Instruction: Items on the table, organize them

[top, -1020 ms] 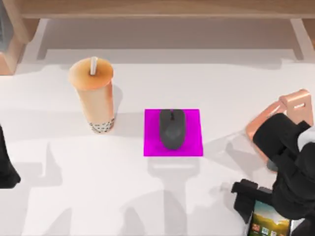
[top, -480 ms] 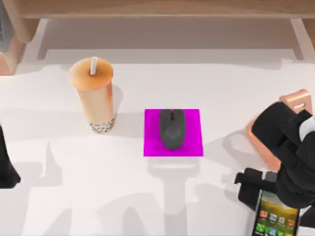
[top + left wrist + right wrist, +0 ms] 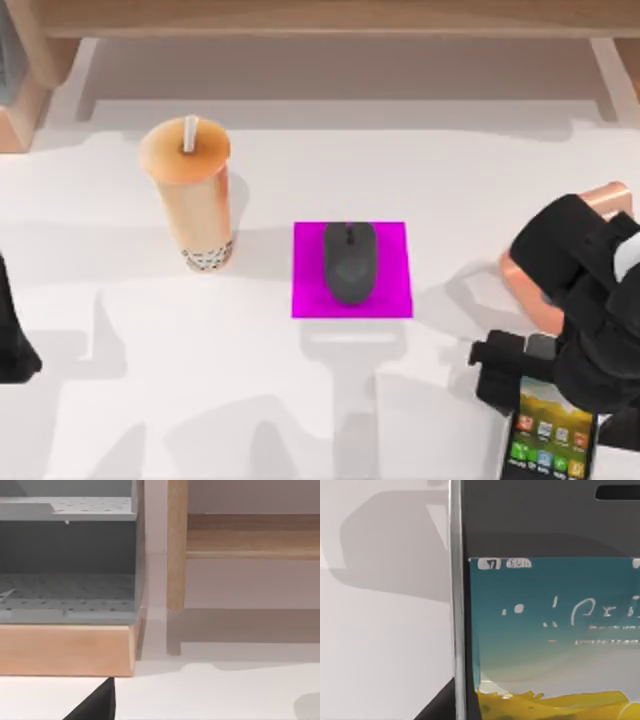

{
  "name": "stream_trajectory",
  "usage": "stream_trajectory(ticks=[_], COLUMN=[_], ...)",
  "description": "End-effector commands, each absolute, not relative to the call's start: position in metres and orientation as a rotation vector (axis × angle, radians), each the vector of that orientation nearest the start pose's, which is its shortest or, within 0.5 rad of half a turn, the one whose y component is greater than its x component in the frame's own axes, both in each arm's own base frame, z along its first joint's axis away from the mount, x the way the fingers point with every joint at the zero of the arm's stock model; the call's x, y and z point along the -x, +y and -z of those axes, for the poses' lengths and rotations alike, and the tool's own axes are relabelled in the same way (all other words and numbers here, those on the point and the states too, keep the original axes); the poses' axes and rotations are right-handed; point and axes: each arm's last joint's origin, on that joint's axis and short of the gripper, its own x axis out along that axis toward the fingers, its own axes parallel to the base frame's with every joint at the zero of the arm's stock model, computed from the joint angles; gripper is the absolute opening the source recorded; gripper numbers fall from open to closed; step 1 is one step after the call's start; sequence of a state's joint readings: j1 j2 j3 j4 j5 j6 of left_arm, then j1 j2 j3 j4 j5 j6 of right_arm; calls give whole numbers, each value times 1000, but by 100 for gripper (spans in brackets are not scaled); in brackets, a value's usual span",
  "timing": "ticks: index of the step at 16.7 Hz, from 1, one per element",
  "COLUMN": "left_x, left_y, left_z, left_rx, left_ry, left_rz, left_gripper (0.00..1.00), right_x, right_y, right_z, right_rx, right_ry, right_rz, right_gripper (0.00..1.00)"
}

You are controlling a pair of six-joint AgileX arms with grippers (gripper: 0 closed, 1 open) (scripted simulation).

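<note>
1. Phone [image 3: 547, 440] at table's [image 3: 200, 400] near right corner, under right gripper [image 3: 530, 372]; grasp state: held.
2. Thin, stiff, slick, breakable glass; pinch long edges.
3. Left arm parked at left edge.

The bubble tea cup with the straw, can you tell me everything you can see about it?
The tall orange-beige bubble tea cup stands upright on the white tabletop, toward the top view's left. A flat orange lid covers it, and a white straw sticks up through the lid. Dark pearls speckle the bottom of the drink. It stands apart from the magenta square mat beside it, and nothing else touches it.
</note>
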State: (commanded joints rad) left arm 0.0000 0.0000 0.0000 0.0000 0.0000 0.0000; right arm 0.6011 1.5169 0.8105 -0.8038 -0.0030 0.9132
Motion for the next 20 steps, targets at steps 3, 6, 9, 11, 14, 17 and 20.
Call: stream_trajectory(ticks=[3,6,9,11,14,17,20], left_x=[-106,-106,-106,-106,-106,-106,-106], left_y=[-1,-1,-1,-1,-1,-1,-1], left_z=[-160,-160,-160,-160,-160,-160,-160], left_rx=[0,0,0,0,0,0,0], left_ry=[0,0,0,0,0,0,0], left_rz=[0,0,0,0,0,0,0], left_gripper=[100,100,100,100,100,100,100], right_x=[-196,-195,-195,-196,-197,-194,-190], right_y=[143,139,126,111,83,55,36], right_z=[-162,-178,-197,-210,-225,-235,-242], right_rx=[-240,-187,-122,-71,10,78,113], right_ry=[1476,1367,1189,1049,851,699,610], right_rz=[20,-198,-381,-455,-476,-424,-360], right_gripper=[0,0,0,0,0,0,0])
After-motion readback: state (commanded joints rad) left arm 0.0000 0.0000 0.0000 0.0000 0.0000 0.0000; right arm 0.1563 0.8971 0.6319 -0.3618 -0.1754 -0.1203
